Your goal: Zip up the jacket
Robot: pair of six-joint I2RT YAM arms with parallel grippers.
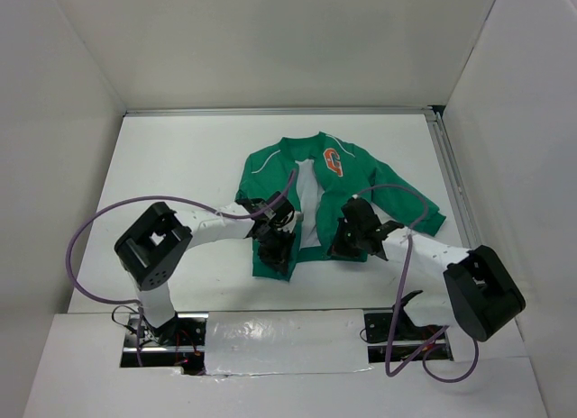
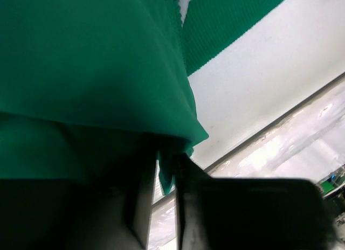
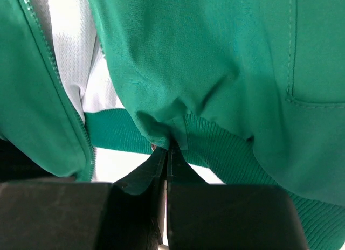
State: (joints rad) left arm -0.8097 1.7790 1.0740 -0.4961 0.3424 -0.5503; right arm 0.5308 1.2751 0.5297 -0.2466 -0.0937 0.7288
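The green jacket (image 1: 270, 170) lies face up on the white table (image 1: 171, 166), front open, white lining (image 1: 308, 197) showing, orange "G" patch (image 1: 333, 161) on the chest. My left gripper (image 1: 273, 249) is at the bottom of the left front panel. In the left wrist view it (image 2: 167, 169) is closed narrowly on a fold of the jacket's (image 2: 97, 61) edge. My right gripper (image 1: 345, 242) is at the bottom of the right front panel. In the right wrist view it (image 3: 168, 153) is shut, pinching the jacket (image 3: 215, 61) by the ribbed hem (image 3: 226, 147). Zipper teeth (image 3: 54, 72) run along the other panel's edge.
White walls enclose the table on three sides. A metal rail (image 1: 451, 184) runs along the right edge. A foil-taped ledge (image 1: 279, 332) lies at the front between the arm bases. Purple cables (image 1: 99, 220) loop over both arms.
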